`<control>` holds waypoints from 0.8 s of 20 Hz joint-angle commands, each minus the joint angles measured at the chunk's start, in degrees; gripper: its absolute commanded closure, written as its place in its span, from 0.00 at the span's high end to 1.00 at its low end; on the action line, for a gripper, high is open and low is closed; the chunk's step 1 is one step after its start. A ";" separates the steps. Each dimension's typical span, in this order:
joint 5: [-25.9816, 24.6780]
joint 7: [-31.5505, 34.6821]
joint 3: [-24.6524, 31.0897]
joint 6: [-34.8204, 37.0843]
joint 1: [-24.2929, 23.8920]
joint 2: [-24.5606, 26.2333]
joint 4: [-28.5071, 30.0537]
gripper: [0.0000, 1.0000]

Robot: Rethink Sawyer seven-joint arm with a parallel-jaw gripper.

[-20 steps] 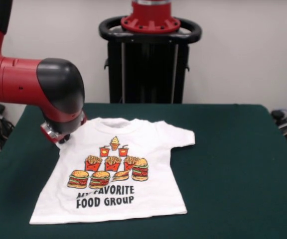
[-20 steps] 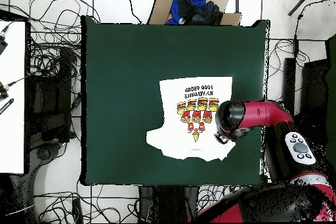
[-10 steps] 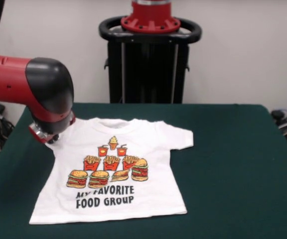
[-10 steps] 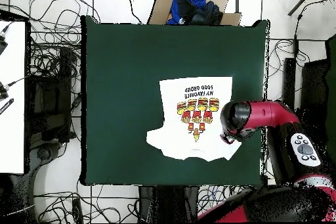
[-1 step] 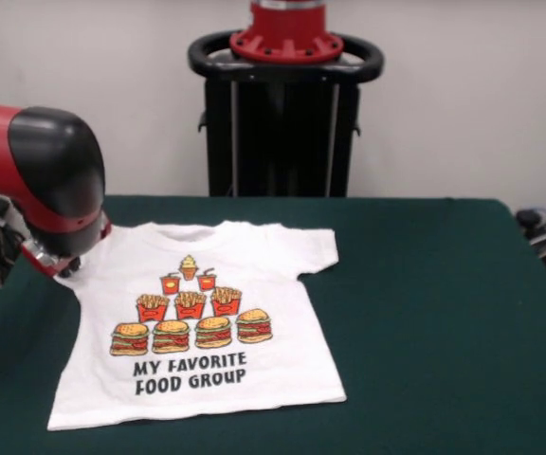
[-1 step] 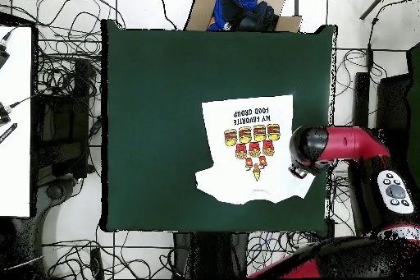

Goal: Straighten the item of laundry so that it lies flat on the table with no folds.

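- Gripper [image 5: 57, 268] sits low at your shirt's sleeve, hidden under the arm's [image 5: 36, 180] bulky red and black wrist; you cannot tell from either view whether it is parted or clamped.
- In the front view you see only a red rim and a dark tip below the wrist, touching or just over the sleeve at the shirt's 10 o'clock corner.
- In the overhead view the arm [image 6: 328, 144] reaches in from 3 o'clock, its rounded end over the table's edge, just beside the shirt's sleeve.
- Your item of laundry [image 5: 197, 322] lies face up on the table [image 5: 444, 322], print and the words "MY FAVORITE FOOD GROUP" fully readable in the front view.
- Its body looks smooth, hem toward 6 o'clock in the front view, collar toward 12 o'clock.
- The sleeve at 2 o'clock of the shirt in the front view lies spread out; the opposite one is partly covered by the wrist.
- Overhead, the shirt [image 6: 250, 149] sits toward 4 o'clock of the green top [image 6: 156, 112], near the edge at 3 o'clock, with wide bare felt toward 9 and 12 o'clock.
- Beyond the table's 12 o'clock edge overhead you see a cardboard box [image 6: 242, 2] holding blue and dark cloth.
- Cables [image 6: 61, 88] sprawl over the floor at 9 o'clock.
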 commanded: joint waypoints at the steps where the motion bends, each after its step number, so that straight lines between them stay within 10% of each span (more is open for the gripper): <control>1: -5.90 -9.18 -0.58 -4.64 -0.82 3.83 -5.45 0.00; 16: 17.47 1.27 5.71 -1.67 -5.73 -12.21 20.49 0.00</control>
